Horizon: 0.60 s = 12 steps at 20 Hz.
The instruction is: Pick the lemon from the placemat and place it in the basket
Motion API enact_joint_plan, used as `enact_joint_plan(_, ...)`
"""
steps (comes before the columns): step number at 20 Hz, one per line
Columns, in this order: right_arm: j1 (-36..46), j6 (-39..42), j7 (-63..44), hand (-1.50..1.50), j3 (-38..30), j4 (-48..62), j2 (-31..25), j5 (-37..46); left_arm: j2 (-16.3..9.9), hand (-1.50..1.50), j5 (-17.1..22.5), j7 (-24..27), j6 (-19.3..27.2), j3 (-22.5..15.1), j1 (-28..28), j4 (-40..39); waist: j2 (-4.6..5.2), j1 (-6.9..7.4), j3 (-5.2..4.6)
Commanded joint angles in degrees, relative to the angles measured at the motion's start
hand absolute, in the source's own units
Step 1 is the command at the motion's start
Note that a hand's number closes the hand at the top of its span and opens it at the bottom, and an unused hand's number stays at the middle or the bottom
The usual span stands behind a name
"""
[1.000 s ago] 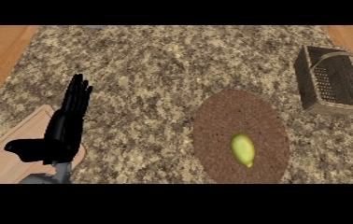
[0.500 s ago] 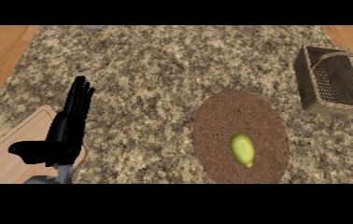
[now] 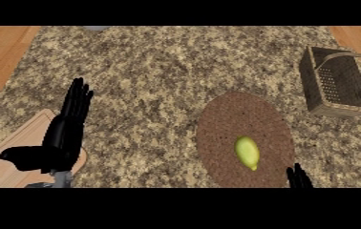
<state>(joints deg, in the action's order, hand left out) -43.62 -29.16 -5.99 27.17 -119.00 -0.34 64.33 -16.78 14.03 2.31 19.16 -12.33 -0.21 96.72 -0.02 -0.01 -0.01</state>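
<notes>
Though set well apart from the left hand, lying lengthwise on the near half of the round brown placemat [image 3: 243,128], slightly right of its middle: lemon [image 3: 247,152], yellow-green, untouched. Resting flat on the speckled granite counter [image 3: 155,70], right of centre, that placemat. Standing beyond it at the right edge, well apart from the fruit and partly cut off by the frame: wicker basket [image 3: 331,82], brown, handle arched over its open top, nothing visible inside.

At the left side, raised over the counter's near-left part: left hand [image 3: 63,137], black, fingers straight and pointing away, thumb stuck out toward the left; open flat, holding nothing. Beneath and beside it, a pale wooden cutting board [image 3: 21,147], partly covered by the palm and wrist.

At the lower edge, just right of the placemat's near rim, only fingertips of the right hand [image 3: 299,178] poking up into view; straight as far as shown, holding nothing, near the lemon but not touching it.

Along the far-left and far-right corners, strips of wooden surface [image 3: 14,42] past the counter's edge
</notes>
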Motion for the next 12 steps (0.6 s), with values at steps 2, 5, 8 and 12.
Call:
enact_joint_plan(2,6.7,-3.7,-7.2,-1.50,2.5,4.9,0.3,5.1,1.6,0.00,-3.1,-2.8,2.2,-1.2,2.6,5.1,-0.06,0.07,0.01)
enact_joint_plan(5,8.3,-6.1,-6.4,-1.50,1.0,8.9,0.3,3.4,1.7,0.00,-0.1,1.6,-3.9,3.8,-1.9,-3.4,0.00,-0.23,0.00)
enact_joint_plan(8,12.6,-5.7,-6.6,-1.50,-2.3,10.8,-0.9,0.4,2.2,0.00,-1.7,1.2,-4.1,3.1,1.2,-1.3,-0.02,-0.01,0.01)
enact_joint_plan(12,12.9,-4.0,-10.5,-1.50,-0.3,8.6,-1.3,2.4,2.0,0.00,-2.0,-1.6,-4.8,4.7,0.6,0.6,-0.04,0.03,0.01)
